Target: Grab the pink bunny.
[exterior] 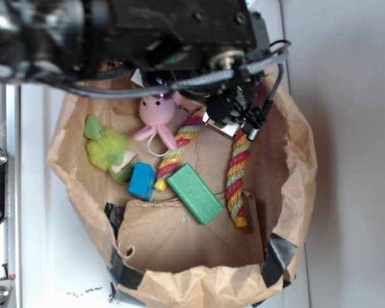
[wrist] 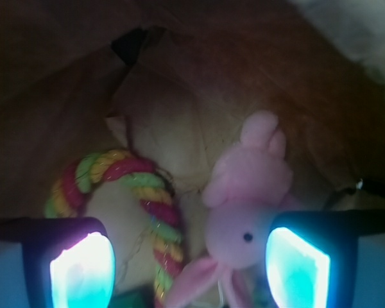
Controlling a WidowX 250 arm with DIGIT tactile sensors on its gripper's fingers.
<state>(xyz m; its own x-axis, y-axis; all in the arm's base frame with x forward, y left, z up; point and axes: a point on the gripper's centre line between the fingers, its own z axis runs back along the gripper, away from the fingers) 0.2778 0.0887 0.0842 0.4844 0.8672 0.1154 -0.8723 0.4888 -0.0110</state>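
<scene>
The pink bunny (exterior: 156, 110) (wrist: 244, 224) lies on the floor of the brown paper bag (exterior: 289, 192), near its far wall. The gripper (wrist: 189, 263) hangs above with jaws spread; the bunny's head is just beside 1 finger (wrist: 298, 266). The colorful rope (wrist: 141, 186) lies beside the bunny.
</scene>
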